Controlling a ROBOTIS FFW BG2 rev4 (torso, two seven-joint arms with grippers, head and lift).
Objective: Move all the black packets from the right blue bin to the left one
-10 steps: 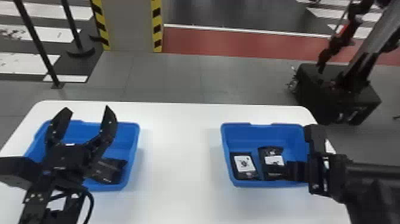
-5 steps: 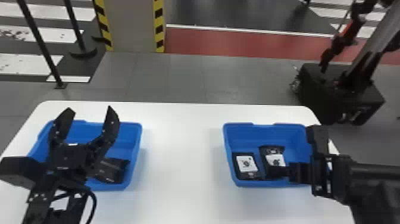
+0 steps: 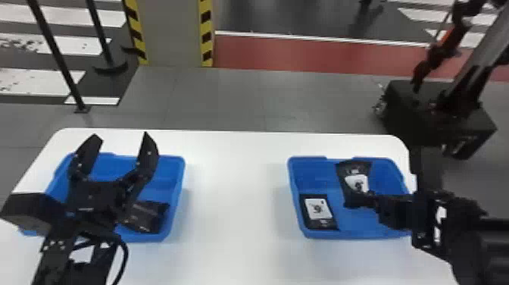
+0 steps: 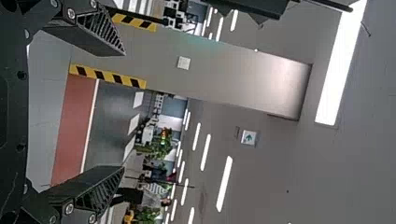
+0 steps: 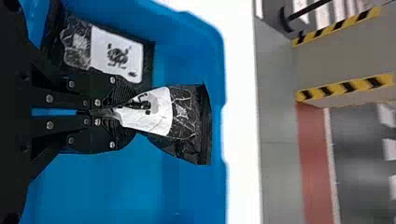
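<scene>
Both arms extended: L gripper (image 3: 122, 137) wide open, empty; R gripper (image 3: 368, 199) in from side, pinching blk pkt (image 3: 356, 178).

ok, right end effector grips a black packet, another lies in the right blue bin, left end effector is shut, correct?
Left end effector is open, not shut: head view shows its fingers spread. Rest holds: right end effector grips a black packet, another packet lies in the right blue bin.
</scene>
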